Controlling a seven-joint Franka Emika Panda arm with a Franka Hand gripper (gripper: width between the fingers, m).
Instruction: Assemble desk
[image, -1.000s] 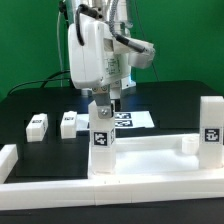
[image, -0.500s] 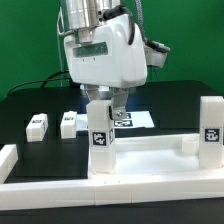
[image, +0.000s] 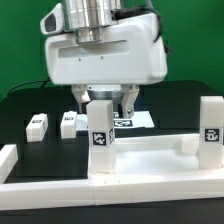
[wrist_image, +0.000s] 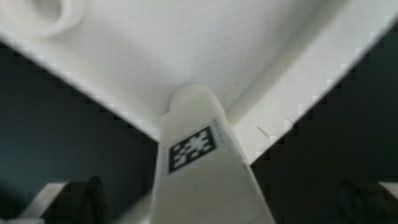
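The desk's white tabletop (image: 150, 156) lies flat at the front with its rim up. Two square legs stand upright in its corners, one (image: 101, 132) on the exterior view's left and one (image: 211, 124) on the right, each with a black-and-white tag. My gripper (image: 105, 100) hangs open just above the left leg, a finger on either side of its top and neither touching it. In the wrist view that leg (wrist_image: 205, 150) runs between the dark fingertips (wrist_image: 63, 200) of the gripper (wrist_image: 214, 205), with the tabletop (wrist_image: 160, 50) beyond it.
Two loose legs (image: 38, 125) (image: 69, 123) lie on the black table at the exterior view's left. The marker board (image: 136, 119) lies behind the gripper. Low white border bars (image: 110, 196) run along the front and at the left (image: 8, 158).
The jaws have opened and let go of the left leg. The hand has turned in place, while the leg stays upright in its corner.
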